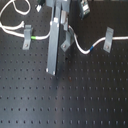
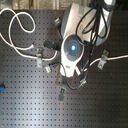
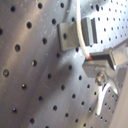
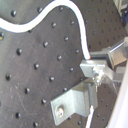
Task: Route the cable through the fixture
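Observation:
The white cable (image 1: 80, 46) runs across the black hole-board in both exterior views. Its green band (image 1: 32, 37) lies at the left clip (image 1: 25, 35). Its blue band (image 1: 92, 48) lies before the right clip (image 1: 107, 39). A middle clip (image 1: 66, 44) stands by my gripper (image 1: 51, 69), whose short fingers reach down almost to the board. In the first wrist view the cable (image 3: 80, 35) passes through a clip (image 3: 70, 32) and runs on past my fingertips (image 3: 102, 58). In the second wrist view the cable (image 4: 82, 40) enters my shut gripper (image 4: 92, 67), above a metal bracket (image 4: 75, 100).
In the second exterior view the arm's hand with a blue light (image 2: 73, 47) hides the fingers. Slack cable loops (image 2: 20, 30) lie at the second exterior view's upper left. More clips stand at its left and right (image 2: 104, 59).

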